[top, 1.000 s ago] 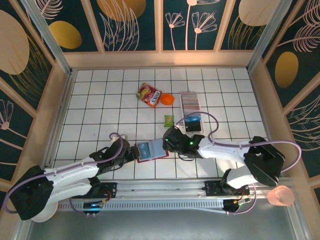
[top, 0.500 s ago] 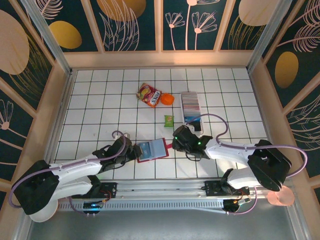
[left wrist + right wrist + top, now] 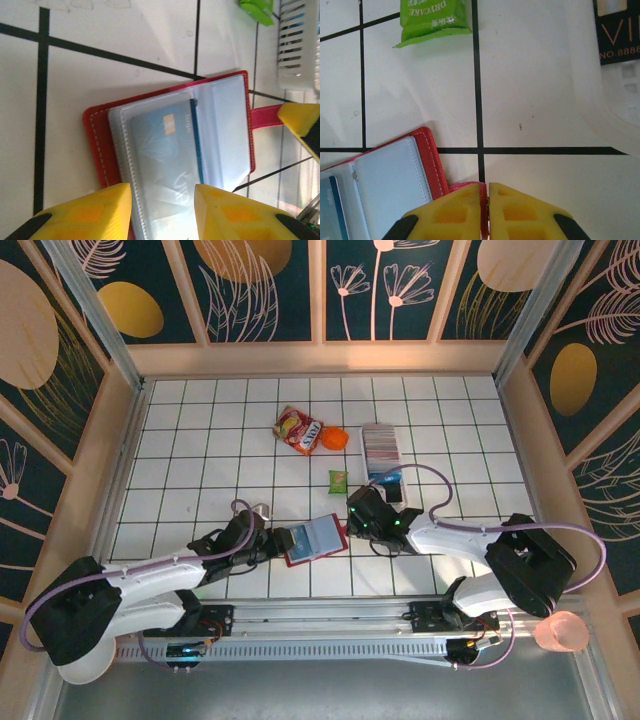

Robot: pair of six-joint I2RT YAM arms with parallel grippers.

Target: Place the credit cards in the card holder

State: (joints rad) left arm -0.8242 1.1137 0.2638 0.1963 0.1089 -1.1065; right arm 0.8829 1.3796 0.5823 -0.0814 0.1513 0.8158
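Your right hand (image 3: 485, 195) pinched tight on card holder (image 3: 318, 537) tab, frame centre | your left hand (image 3: 162, 195) part-open over its left end | one credit card (image 3: 160, 150) pocketed

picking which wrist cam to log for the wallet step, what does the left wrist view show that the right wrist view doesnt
Left wrist adds: the left hand, fingers apart over the open card holder, and a blue card sitting in a clear sleeve.
Right wrist adds: the right hand shut on the holder's red snap tab, and a dark card with printed lettering at the top right.
Shared: the holder's blue-grey inner page, the green packet and the tiled table.
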